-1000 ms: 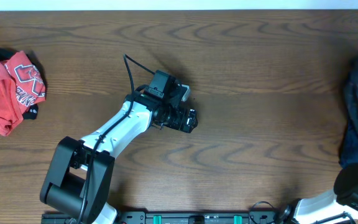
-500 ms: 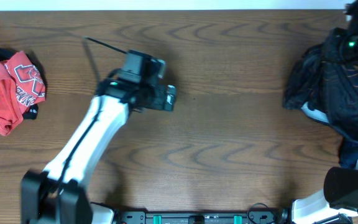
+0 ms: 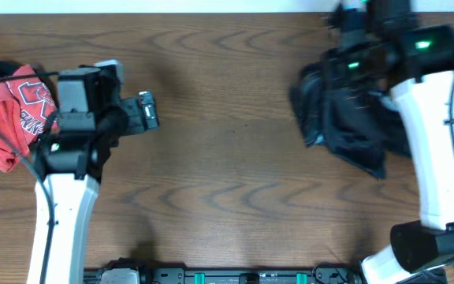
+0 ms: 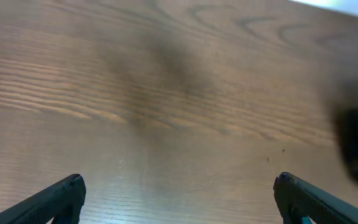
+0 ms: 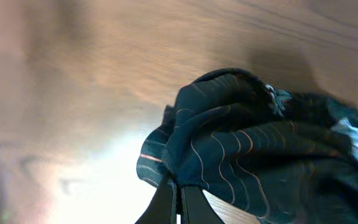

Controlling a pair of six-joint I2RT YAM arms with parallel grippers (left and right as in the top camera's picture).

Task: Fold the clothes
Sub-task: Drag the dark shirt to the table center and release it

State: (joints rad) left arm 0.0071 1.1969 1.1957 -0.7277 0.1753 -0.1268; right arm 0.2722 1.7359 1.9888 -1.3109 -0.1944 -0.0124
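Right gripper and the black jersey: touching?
Touching. The right wrist view shows the right gripper shut on a fold of the black jersey.

table [image 3: 235,166] fills the overhead view. crumpled garment [image 3: 10,118] lies on it at the far left edge. left gripper [image 3: 151,110] is over the table to the right of that garment, near it, jaws spread and pointing toward the middle; left arm [image 3: 57,213] runs back to the near edge. jersey [image 3: 345,118] is bunched over the right half, toward the far side, partly beneath right arm [image 3: 436,150]. right gripper [image 5: 179,198] is pinched on a fold of the jersey. whether the jersey touches the table is unclear. the two garments are well apart.
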